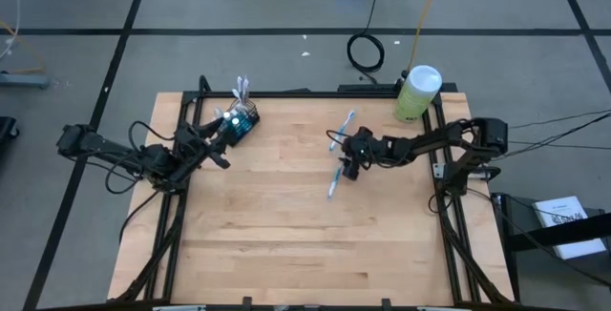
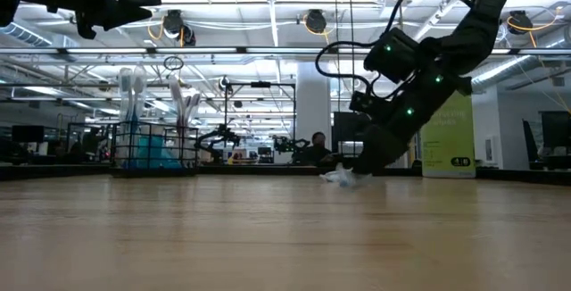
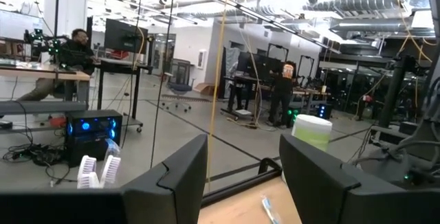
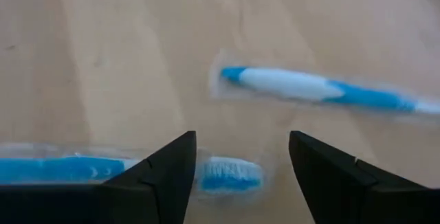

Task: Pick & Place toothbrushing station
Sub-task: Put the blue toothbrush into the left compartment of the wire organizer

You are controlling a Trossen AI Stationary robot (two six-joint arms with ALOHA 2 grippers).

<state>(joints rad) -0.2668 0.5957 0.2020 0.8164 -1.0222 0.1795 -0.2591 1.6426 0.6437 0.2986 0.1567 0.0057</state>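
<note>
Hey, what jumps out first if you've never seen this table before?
The right gripper, open, low over two loose toothbrushes near the table's middle. At the table's back left, a mesh cup holder with brushes standing in it, the left gripper beside it. A pale green canister stands back right.

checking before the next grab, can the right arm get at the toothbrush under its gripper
Probably yes. The right gripper is open just above the toothbrush, head between the fingers, nothing covering it; another toothbrush lies apart.

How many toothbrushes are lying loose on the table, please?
2: one toothbrush just ahead of the right gripper, another toothbrush between its open fingers. More stand in the mesh holder; some there may be hidden.
</note>
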